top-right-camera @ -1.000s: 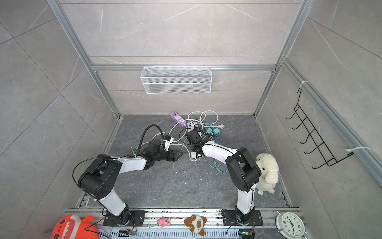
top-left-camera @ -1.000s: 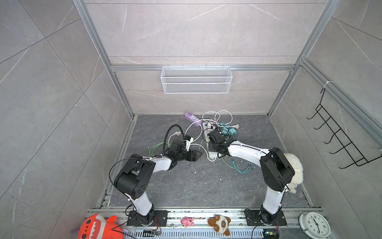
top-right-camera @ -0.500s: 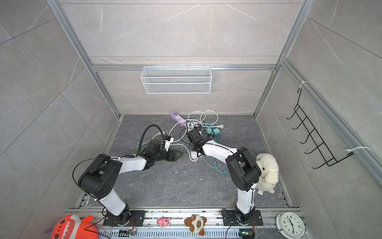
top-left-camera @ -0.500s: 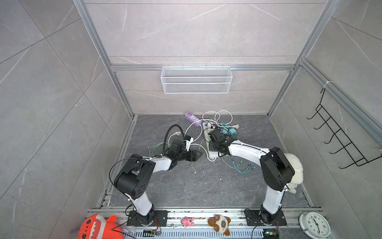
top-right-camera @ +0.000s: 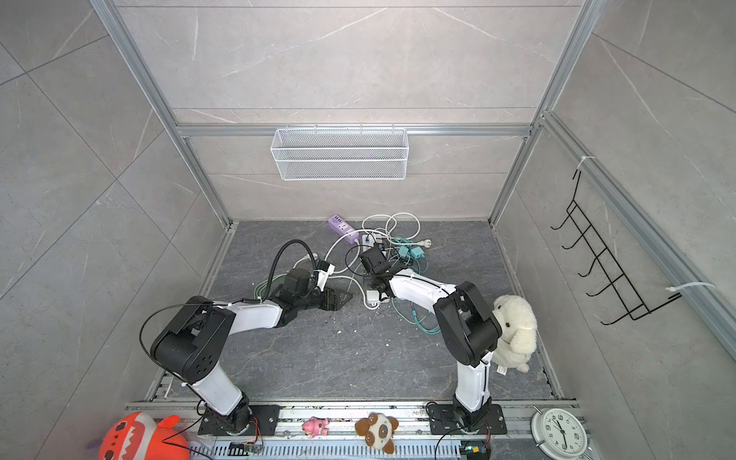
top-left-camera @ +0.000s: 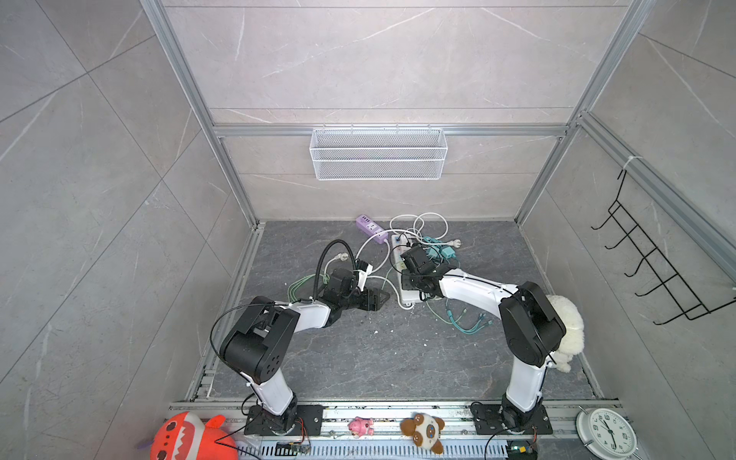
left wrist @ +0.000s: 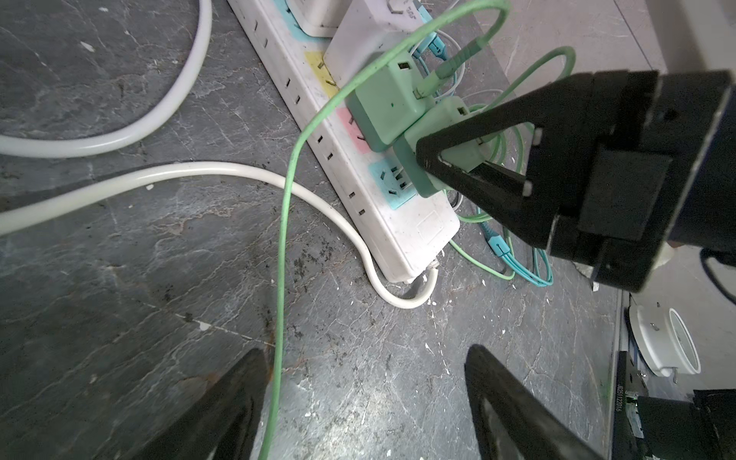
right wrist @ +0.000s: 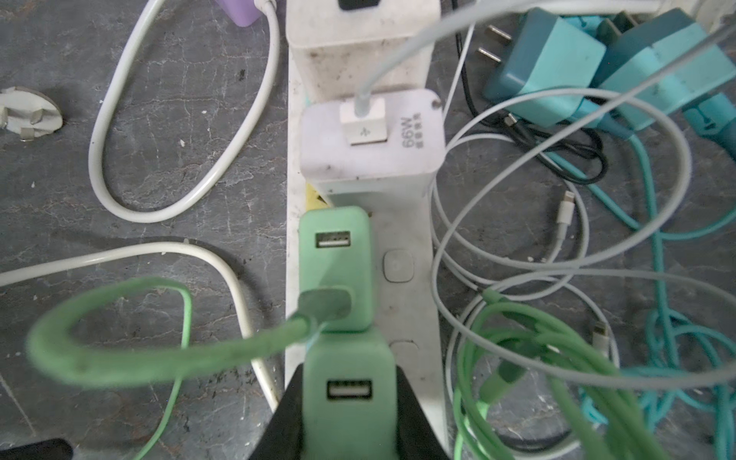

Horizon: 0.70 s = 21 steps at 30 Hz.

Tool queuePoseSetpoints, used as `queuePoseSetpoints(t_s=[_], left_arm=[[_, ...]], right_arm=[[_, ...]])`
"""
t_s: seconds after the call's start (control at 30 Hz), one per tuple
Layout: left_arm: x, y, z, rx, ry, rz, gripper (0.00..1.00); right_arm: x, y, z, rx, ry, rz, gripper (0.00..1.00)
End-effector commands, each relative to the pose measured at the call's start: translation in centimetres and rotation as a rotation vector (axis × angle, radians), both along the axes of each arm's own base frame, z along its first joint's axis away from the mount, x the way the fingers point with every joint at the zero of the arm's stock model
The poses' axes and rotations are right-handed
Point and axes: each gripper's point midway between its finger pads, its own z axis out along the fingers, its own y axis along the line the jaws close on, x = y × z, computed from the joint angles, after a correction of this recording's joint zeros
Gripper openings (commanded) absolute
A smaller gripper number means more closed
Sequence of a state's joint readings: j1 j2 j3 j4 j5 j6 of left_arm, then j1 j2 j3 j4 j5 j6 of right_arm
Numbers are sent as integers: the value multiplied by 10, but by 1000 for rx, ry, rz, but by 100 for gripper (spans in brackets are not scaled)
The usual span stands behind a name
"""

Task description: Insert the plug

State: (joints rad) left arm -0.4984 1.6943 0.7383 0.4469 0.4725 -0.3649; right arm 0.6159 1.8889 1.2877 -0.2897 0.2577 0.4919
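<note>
While lying toward 12 o'clock of the grey floor (top-left-camera: 358,358), power strip (left wrist: 422,235): white, long, running 12 to 6 in both top views.
Left gripper (top-left-camera: 380,298): spread wide, empty, at 9 o'clock of the strip's near end, apart from it.
Right gripper (left wrist: 432,161): clenched on green plug (right wrist: 350,358).
Green plug: over the blue socket (left wrist: 388,191) at the strip's 6 o'clock end, touching a second green charger (left wrist: 386,107); depth of seating cannot be told.

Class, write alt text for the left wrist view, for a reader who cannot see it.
The right pincer grips a green charger at the blue socket of a white power strip; a second green charger sits plugged in alongside.
</note>
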Motion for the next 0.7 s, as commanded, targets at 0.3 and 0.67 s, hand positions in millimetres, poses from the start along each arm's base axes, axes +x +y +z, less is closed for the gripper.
queuePoseSetpoints(t_s=[0.3, 0.67], left_arm=[[7, -2, 10, -2, -48, -14, 81], [6, -1, 8, 3, -45, -17, 81]], right_arm=[[-15, -26, -30, -80, 98, 2, 0], [-10, -29, -27, -66, 93, 66, 0]])
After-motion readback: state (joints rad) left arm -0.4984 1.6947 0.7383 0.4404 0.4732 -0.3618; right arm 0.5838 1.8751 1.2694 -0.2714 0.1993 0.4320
